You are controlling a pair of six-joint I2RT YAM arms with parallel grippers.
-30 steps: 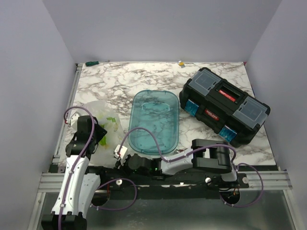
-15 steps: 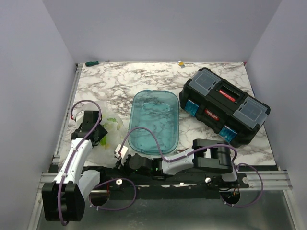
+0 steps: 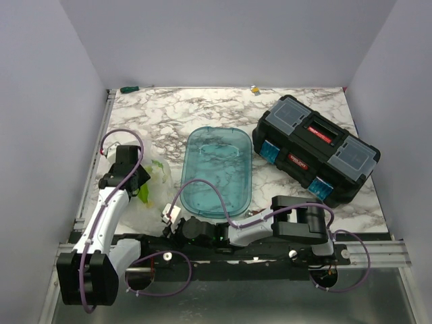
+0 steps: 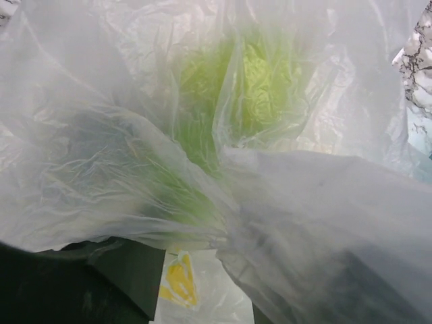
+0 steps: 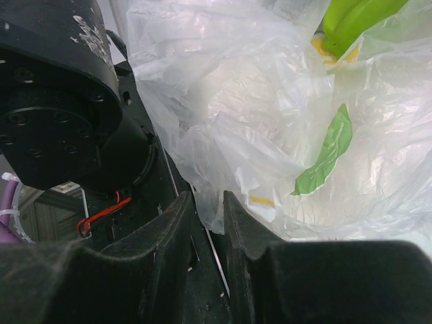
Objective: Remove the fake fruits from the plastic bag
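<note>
The plastic bag point(image 3: 156, 177) lies bunched at the table's left, beside the teal tray. My left gripper point(image 3: 140, 183) is part open over a gathered fold of it. In the left wrist view the bag point(image 4: 317, 202) fills the frame, with a light green fruit point(image 4: 260, 88) and a small yellow one point(image 4: 179, 280) blurred behind the film. My right gripper point(image 3: 169, 217) is part open at the bag's near corner point(image 5: 210, 202). The right wrist view shows a bright green fruit point(image 5: 351, 20) and a green leaf-shaped piece point(image 5: 327, 152) inside the bag. The other fruits are hidden.
A translucent teal oval tray point(image 3: 217, 130) lies in the middle. A black toolbox point(image 3: 316, 148) stands at the right. A small green object point(image 3: 128, 88) and a small yellow one point(image 3: 254, 88) lie at the far edge. The left arm's base point(image 5: 54, 101) is close to my right gripper.
My left gripper has moved away from the near edge, and the bag is still bunched up against it. The right arm has not moved.
</note>
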